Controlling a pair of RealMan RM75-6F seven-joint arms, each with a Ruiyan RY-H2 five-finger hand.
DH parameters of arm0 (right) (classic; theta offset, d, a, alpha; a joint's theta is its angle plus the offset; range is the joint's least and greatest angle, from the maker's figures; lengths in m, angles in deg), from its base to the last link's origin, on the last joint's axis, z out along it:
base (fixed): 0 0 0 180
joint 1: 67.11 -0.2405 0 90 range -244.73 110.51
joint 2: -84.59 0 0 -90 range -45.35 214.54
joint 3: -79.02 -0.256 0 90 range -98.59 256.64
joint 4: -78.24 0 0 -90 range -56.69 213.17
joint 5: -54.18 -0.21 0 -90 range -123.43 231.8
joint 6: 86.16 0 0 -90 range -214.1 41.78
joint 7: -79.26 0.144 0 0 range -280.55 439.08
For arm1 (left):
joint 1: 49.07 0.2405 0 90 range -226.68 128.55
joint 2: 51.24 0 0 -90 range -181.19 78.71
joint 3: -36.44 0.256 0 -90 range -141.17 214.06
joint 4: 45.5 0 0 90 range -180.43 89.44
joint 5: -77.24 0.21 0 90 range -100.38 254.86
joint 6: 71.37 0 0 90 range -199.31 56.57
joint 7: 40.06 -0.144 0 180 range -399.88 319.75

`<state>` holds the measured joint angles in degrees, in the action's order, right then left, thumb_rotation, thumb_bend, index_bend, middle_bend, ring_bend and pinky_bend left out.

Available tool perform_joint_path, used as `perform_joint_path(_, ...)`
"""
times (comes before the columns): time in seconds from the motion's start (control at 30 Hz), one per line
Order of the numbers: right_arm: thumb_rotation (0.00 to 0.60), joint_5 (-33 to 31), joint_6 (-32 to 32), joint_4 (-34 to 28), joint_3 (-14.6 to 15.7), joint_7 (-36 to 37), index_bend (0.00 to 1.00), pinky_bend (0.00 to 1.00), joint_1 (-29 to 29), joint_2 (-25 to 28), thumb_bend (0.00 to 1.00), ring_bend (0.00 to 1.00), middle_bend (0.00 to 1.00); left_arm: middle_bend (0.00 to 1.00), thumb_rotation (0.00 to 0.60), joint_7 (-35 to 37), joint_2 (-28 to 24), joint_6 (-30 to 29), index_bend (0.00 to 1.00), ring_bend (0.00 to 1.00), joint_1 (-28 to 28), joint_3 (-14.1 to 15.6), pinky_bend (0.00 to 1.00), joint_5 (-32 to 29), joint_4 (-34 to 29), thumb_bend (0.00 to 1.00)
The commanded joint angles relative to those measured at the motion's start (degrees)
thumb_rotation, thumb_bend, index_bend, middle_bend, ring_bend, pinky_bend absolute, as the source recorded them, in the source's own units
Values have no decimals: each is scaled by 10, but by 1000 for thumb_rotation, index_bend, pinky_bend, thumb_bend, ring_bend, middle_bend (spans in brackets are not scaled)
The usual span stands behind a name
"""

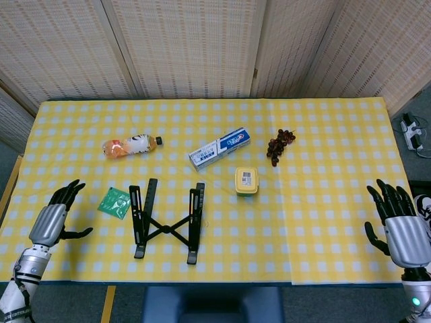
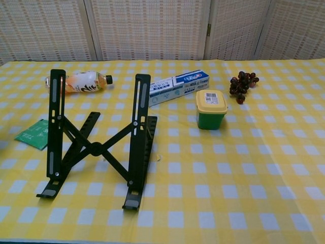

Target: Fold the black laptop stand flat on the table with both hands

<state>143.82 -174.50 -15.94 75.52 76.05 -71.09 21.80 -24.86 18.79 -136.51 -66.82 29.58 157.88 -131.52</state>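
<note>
The black laptop stand [image 1: 167,221] stands unfolded on the yellow checked table [image 1: 316,175], left of centre near the front edge. In the chest view the stand [image 2: 96,142] has two upright slotted arms joined by a crossed brace. My left hand [image 1: 55,217] hovers over the table's left front part, well left of the stand, with its fingers spread and nothing in it. At the table's right front corner my right hand [image 1: 399,225] stays far from the stand, fingers apart and empty. Only a dark tip of my left hand shows in the chest view, at its left edge.
A green packet [image 1: 114,202] lies just left of the stand. Behind it are an orange drink bottle [image 1: 131,145], a toothpaste box [image 1: 219,147], a yellow-lidded green tub [image 1: 246,181] and a bunch of dark grapes [image 1: 279,145].
</note>
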Motion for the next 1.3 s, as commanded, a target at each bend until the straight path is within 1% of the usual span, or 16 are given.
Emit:
perform_joint_path(0.03, 600, 1, -1, 1, 1, 1, 0, 0, 1, -2, 487, 0, 0, 0, 600, 116, 6, 82, 0, 0, -52, -11, 4, -4, 28, 190)
perform_joint_path(0.13, 600, 1, -1, 2, 3, 2, 0, 0, 2, -5, 487, 0, 0, 0, 600, 183, 12, 108, 0, 7, -74, -10, 9, 14, 45, 190)
perform_joint_path(0.23, 600, 2, 0, 2, 4, 4, 0, 0, 3, -6, 487, 0, 0, 3, 600, 247, 18, 130, 0, 36, -94, -6, 54, 32, 57, 190)
perform_joint_path(0.33, 600, 4, 1, 3, 5, 7, 0, 0, 3, -7, 488, 0, 0, 18, 600, 354, 24, 150, 0, 52, -117, -2, 96, 56, 69, 190)
perform_joint_path(0.47, 600, 3, 3, 3, 5, 8, 0, 0, 2, -8, 486, 0, 0, 84, 600, 471, 37, 148, 42, 113, -141, 9, 133, 93, 91, 191)
perform_joint_path(0.53, 600, 3, 5, 4, 5, 10, 0, 0, 2, -9, 487, 0, 0, 110, 600, 527, 48, 148, 59, 130, -155, 13, 146, 105, 107, 190)
perform_joint_path(0.63, 600, 2, 12, 5, 6, 13, 0, 0, -2, -10, 487, 0, 0, 176, 600, 598, 66, 145, 98, 182, -174, 19, 167, 119, 129, 190)
perform_joint_path(0.73, 600, 0, 20, 4, 6, 13, 0, 0, -5, -10, 487, 0, 0, 254, 600, 661, 79, 135, 159, 247, -188, 25, 237, 131, 143, 191)
perform_joint_path(0.83, 600, -1, 25, 5, 7, 14, 0, 0, -8, -12, 487, 0, 0, 308, 600, 725, 90, 116, 222, 294, -200, 38, 287, 149, 158, 191)
perform_joint_path(0.9, 600, -1, 29, 5, 7, 15, 0, 0, -10, -13, 487, 0, 0, 345, 600, 745, 95, 106, 268, 331, -205, 44, 307, 155, 166, 191)
perform_joint_path(1.1, 600, -4, 46, 3, 8, 14, 0, 0, -18, -16, 487, 0, 0, 425, 600, 788, 98, 65, 348, 417, -208, 59, 343, 163, 172, 192)
perform_joint_path(1.23, 600, 1, 60, 5, 9, 20, 0, 0, -28, -21, 487, 0, 0, 464, 600, 803, 88, 35, 384, 463, -208, 79, 355, 183, 171, 191)
perform_joint_path(1.3, 600, 8, 69, 5, 10, 24, 0, 0, -36, -25, 487, 0, 0, 501, 600, 808, 84, 22, 429, 496, -209, 89, 362, 193, 172, 192)
